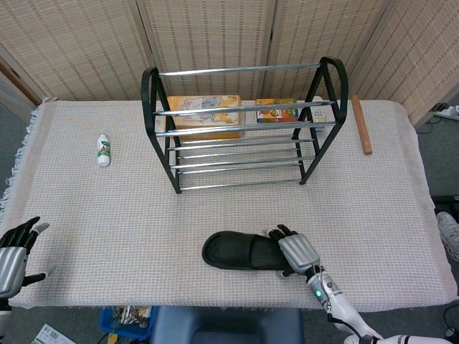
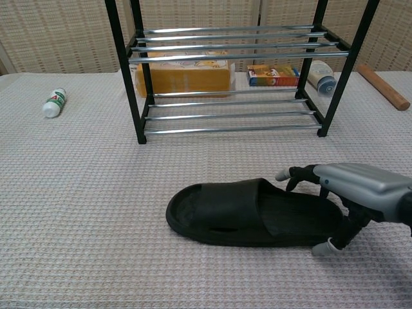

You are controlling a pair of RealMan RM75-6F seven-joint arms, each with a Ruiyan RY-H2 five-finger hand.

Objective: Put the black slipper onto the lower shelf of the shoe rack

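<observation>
I have the black slipper (image 2: pixel 248 215) lying flat on the woven cloth (image 1: pixel 107 215) in the lower middle of the head view, toe end pointing toward the left of the frame, well apart from the shoe rack (image 1: pixel 240 129) that stands at the upper centre. My right hand (image 2: pixel 351 193) sits over the slipper's heel end at the lower right of the chest view: the fingers (image 2: pixel 297 175) reach across the far rim of the heel while the thumb tip (image 2: pixel 322 247) rests on the cloth against the near edge, so the hand straddles the heel with a wide spread, touching it, though I cannot tell whether it has a firm grip, and the slipper is flat on the cloth. My left hand (image 1: pixel 13 247) shows only at the lower left corner of the head view, at the cloth's edge, holding nothing, its fingers apart. The rack's lower shelf bars (image 2: pixel 228 116) carry nothing. Behind the rack I see a yellow box (image 2: pixel 183 76), a smaller colourful box (image 2: pixel 273 75) and a small white jar (image 2: pixel 320 76). A white bottle (image 1: pixel 104 149) lies at the left of the cloth, and a wooden stick (image 1: pixel 361 124) lies at the upper right, beside the rack.
</observation>
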